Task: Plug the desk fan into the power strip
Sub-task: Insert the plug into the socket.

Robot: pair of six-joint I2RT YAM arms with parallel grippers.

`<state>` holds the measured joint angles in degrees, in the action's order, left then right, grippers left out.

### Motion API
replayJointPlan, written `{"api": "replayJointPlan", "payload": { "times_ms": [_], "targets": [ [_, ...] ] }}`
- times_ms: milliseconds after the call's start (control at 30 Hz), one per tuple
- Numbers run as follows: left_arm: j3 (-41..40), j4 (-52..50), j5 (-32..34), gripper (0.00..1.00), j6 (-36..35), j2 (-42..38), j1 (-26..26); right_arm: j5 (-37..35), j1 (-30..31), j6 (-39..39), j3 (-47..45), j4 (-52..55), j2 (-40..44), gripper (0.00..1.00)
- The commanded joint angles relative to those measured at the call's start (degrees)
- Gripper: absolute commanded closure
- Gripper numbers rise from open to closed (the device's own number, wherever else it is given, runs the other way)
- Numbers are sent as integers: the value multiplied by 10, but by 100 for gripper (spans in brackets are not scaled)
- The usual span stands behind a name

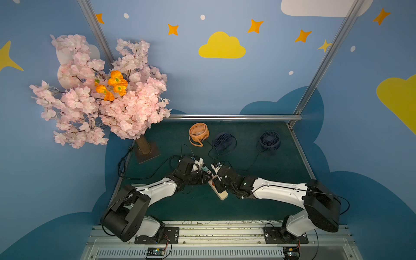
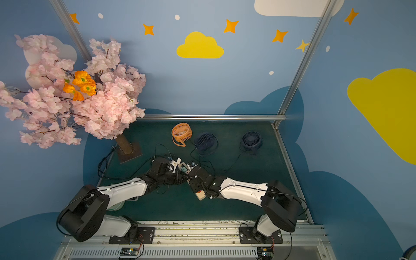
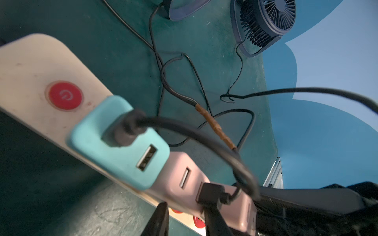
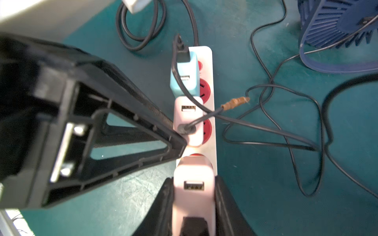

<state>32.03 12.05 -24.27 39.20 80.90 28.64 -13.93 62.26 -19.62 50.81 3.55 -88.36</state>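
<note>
On power strip [image 4: 210, 114] — right gripper [image 4: 194, 204] clamps pink adapter [image 4: 193, 196]; left gripper [image 3: 184, 220] beside

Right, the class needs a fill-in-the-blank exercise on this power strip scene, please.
The fan nearest the tree is ___.
The power strip has a round ___ button.
The right tool grips a ___ adapter.
Missing words: orange, red, pink.

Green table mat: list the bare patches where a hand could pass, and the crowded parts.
Bare: the green mat strip between the power strip and the front rail, and the far right corner behind the right blue fan. Crowded: the middle, where black cords loop between fans and both grippers; the blossom tree's base fills the left.
</note>
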Motion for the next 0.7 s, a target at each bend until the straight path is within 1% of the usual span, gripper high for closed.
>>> {"api": "replayJointPlan", "payload": {
  "times_ms": [0,467,667],
  "targets": [
    [11,-20,16,68,-11,-3,-3,3,2,2,18,-15,-10,100],
    [16,-25,17,69,-14,-4,-3,21,1,-6,10,1,-28,100],
    [15,-26,17,69,-14,-5,-3,11,1,-10,11,17,-41,100]
  ]
}}
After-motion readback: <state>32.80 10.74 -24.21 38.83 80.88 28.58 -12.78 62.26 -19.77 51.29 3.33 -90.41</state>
